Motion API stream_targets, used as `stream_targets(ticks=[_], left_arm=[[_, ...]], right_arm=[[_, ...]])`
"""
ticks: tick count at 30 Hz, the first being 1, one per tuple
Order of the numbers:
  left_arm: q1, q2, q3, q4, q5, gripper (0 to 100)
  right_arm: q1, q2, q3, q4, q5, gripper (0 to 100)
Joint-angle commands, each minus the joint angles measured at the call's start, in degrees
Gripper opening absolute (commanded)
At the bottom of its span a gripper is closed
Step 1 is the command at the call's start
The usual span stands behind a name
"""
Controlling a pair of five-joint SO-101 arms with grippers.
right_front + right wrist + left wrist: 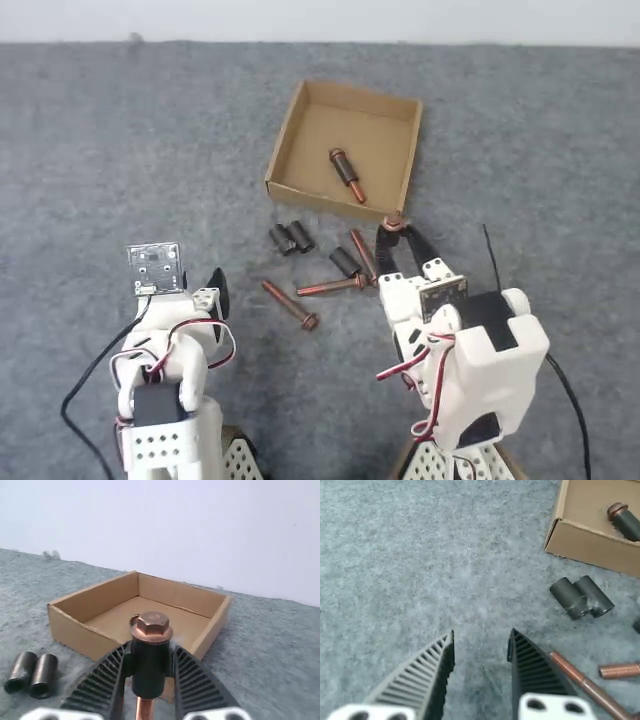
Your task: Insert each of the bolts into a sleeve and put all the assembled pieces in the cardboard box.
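Right gripper (150, 655) grips sleeved bolt (151, 630) beside cardboard box (80, 632) corner

1 sleeved bolt (347, 174) lies inside open cardboard box (375, 130)

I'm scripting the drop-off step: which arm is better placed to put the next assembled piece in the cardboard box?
Right. Its jaws grip a sleeved bolt just short of the near wall of the cardboard box. The left jaws stand open and empty over the carpet beside two loose sleeves.
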Motion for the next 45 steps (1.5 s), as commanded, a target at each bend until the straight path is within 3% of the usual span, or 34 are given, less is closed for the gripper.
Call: stream_targets(ticks=[1,4,15,22,30,45], left_arm=[[-0.4,-0.7,-1.5,0.2,-0.5,17],[-0.4,-0.7,-1.5,0.2,-0.5,17],[-0.4,-0.9,-1.5,0.2,-0.5,17],[-0.4,-0.9,-1.4,-0.1,-0.5,17],[-0.4,-0.9,-1.4,-0.2,-0.6,17],[-0.4,-0.9,-1.4,0.2,-4.3,17]], right_arm=[[3.1,-6.5,-1.7,-0.9,0.9,0.6],[4.3,-11.4,-2.6,6.1,0.8,0.6],[6.9,-38.0,-13.6,48.0,0.4,0.6],[6.8,-47.9,-22.2,64.7,0.4,0.6],[5.6,-44.9,-41.0,85.5,0.3,0.6],[-2.2,-23.1,-77.0,121.5,0.7,0.6]])
